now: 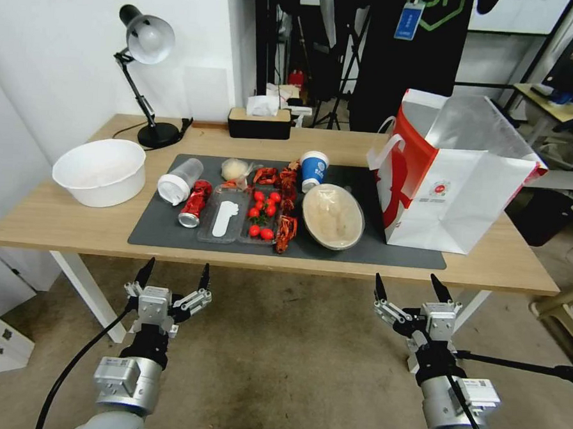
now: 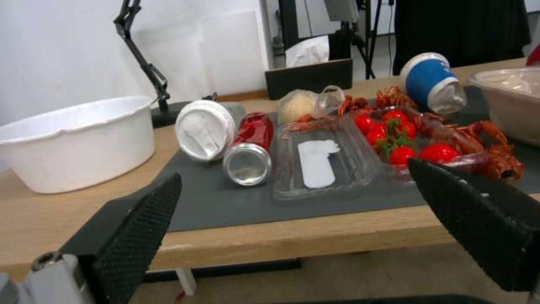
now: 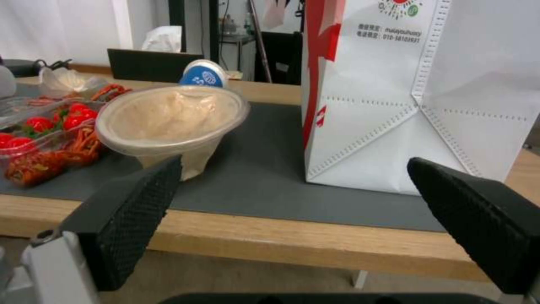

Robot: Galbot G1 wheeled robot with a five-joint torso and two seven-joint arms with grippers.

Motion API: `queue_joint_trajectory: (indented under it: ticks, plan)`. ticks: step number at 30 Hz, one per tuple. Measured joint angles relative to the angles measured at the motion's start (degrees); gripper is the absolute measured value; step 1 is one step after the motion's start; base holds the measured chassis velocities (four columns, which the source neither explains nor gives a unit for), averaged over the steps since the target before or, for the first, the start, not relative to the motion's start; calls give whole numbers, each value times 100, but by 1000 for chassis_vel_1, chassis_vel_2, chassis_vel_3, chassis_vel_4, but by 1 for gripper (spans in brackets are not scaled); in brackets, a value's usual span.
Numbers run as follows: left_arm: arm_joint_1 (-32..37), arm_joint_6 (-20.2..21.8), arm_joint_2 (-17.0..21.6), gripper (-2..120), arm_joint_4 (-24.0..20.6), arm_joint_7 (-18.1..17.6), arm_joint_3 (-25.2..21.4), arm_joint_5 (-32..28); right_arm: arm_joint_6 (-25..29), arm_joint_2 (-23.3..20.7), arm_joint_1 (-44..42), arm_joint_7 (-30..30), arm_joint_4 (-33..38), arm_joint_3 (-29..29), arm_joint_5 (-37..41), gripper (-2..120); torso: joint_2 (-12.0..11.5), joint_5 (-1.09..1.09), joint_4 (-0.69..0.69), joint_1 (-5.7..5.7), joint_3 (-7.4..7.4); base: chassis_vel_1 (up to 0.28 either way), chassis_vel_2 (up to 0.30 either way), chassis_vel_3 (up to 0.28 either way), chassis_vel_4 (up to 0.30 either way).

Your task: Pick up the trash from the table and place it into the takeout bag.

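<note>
Both claws spread, empty: left gripper [image 1: 173, 276] and right gripper [image 1: 408, 285] off the table's [image 1: 56, 218] near edge. Trash on mat [image 1: 348, 250]: bowl [image 1: 332, 215] nearest bag [image 1: 454, 185], cup [image 1: 313, 170] behind, can [image 1: 195, 203] and lidded cup [image 1: 179, 180] lying toward left end, wad [image 1: 235, 169] at back. Risks: can rolling off when nudged; bowl tipping, spilling; bag toppling if rim bumped.

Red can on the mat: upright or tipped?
Tipped. The red drink can lies on its side on the mat, silver end facing the table edge.
</note>
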Motion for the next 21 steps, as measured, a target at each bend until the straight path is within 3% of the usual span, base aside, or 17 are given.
queue_joint_trajectory:
  ticks: [21]
  plan:
    - [0, 1, 0, 100, 0, 0, 0, 0, -8, 0, 4, 1, 0, 0, 3, 100, 0, 0, 0, 1, 0, 0, 0, 0, 0]
